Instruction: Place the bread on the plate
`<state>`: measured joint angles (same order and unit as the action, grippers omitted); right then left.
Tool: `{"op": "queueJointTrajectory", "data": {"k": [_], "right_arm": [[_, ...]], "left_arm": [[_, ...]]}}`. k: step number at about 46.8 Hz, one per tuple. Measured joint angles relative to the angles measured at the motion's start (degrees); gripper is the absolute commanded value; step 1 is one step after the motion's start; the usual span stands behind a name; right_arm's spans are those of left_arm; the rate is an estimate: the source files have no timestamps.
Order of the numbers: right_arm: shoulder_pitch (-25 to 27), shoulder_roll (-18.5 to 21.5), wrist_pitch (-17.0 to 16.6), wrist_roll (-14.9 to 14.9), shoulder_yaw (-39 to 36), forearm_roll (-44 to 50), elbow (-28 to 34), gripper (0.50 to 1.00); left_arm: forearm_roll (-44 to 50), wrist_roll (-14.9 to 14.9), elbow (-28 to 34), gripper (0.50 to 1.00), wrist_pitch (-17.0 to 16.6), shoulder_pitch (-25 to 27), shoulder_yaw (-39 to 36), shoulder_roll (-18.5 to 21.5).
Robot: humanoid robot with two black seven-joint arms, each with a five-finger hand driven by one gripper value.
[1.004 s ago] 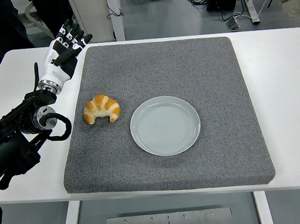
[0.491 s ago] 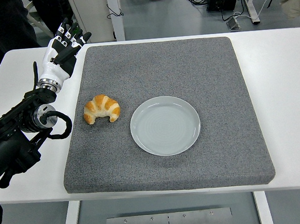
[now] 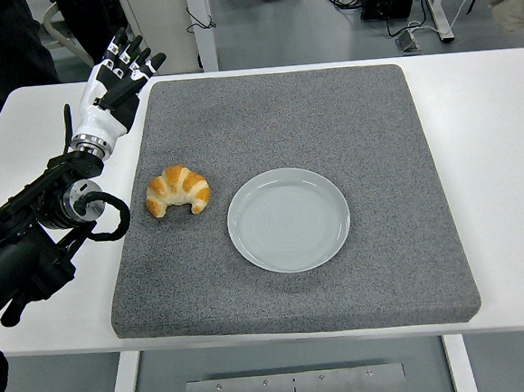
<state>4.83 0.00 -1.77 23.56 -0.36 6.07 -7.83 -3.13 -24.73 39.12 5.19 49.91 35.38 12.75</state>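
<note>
A golden croissant (image 3: 178,191) lies on the left part of the grey mat (image 3: 328,109). Just to its right sits an empty pale plate (image 3: 288,218), a small gap apart from the bread. My left hand (image 3: 117,80) hovers at the mat's far left corner, beyond and to the left of the croissant, its fingers spread and holding nothing. Its black forearm (image 3: 38,232) reaches in over the white table from the left edge. The right arm does not show.
The mat covers most of the white table (image 3: 498,141). Table legs, cables and a person's shoe show on the floor beyond the far edge. A dark-clothed person stands at the top left.
My left hand has shifted slightly to the right, toward the mat's corner. The croissant and plate have not moved.
</note>
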Motion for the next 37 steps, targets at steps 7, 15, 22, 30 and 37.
{"op": "queueJointTrajectory", "data": {"k": [7, 15, 22, 30, 37], "right_arm": [[0.0, 0.0, 0.0, 0.0, 0.0, 0.0, 0.1, 1.000], [-0.1, 0.0, 0.0, 0.0, 0.0, 0.0, 0.1, 1.000], [-0.1, 0.0, 0.0, 0.0, 0.0, 0.0, 0.1, 1.000], [-0.1, 0.0, 0.0, 0.0, 0.0, 0.0, 0.1, 1.000], [0.0, 0.0, 0.0, 0.0, 0.0, 0.0, 0.2, 1.000]], "left_arm": [[-0.3, 1.6, 3.1, 0.963, -3.5, 0.9, -0.4, 1.2], [-0.3, 6.3, 13.9, 0.951, -12.9, 2.3, -3.9, 6.8], [-0.3, 12.0, 23.2, 0.946, -21.2, 6.8, -10.8, 12.2], [-0.4, 15.7, 30.0, 0.946, -22.1, 13.1, -19.0, 18.7], [-0.7, 15.8, 36.5, 0.948, -21.9, 20.8, -28.4, 24.6]]}}
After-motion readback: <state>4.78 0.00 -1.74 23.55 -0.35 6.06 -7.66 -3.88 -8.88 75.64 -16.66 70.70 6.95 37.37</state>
